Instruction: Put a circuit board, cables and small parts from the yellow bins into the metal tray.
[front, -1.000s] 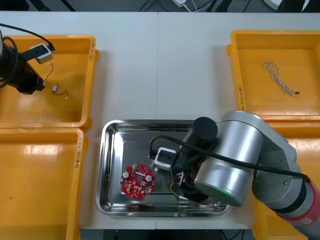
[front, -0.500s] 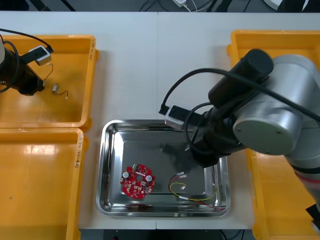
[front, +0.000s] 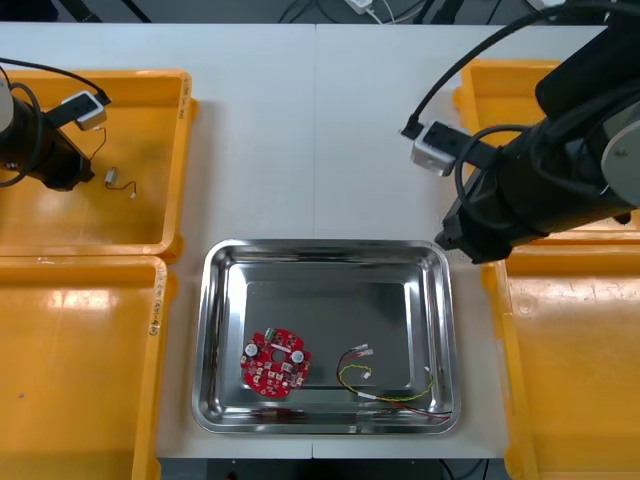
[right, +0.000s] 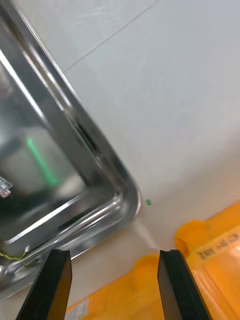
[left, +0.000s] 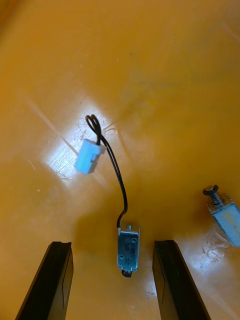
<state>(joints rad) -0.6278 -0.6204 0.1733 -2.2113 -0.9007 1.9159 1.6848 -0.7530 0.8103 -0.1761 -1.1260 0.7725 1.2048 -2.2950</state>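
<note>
Tray (front: 225, 300) — shiny, bare metal, mid-desk between the bins, on the robot's side of the desk (front: 320, 120). Inside it: the board (front: 275, 362) lies flat in the left, robot-side part. The red-and-yellow cable (front: 385, 385) lies loosely looped to the board's right, apart from it, toward the robot-side right corner.

Right gripper (right: 114, 251) — fingers apart, nothing between them. It hangs over the bare desk just outside a rounded tray corner, with the right bins (front: 570, 350) close by. In the front view the right arm (front: 540, 180) sits above the strip between the tray's far right corner and those bins.

Left gripper (left: 112, 245) — fingers apart, low over the floor of the far left bin (front: 150, 100). A small metal part (left: 129, 252) lies on the bin floor between the fingers, with a gap on either side, not clamped. A black wire (left: 117, 170) curls from it to a white plug (left: 90, 156) farther out. A second part (left: 225, 217) lies just beyond one finger, apart from the first.
</note>
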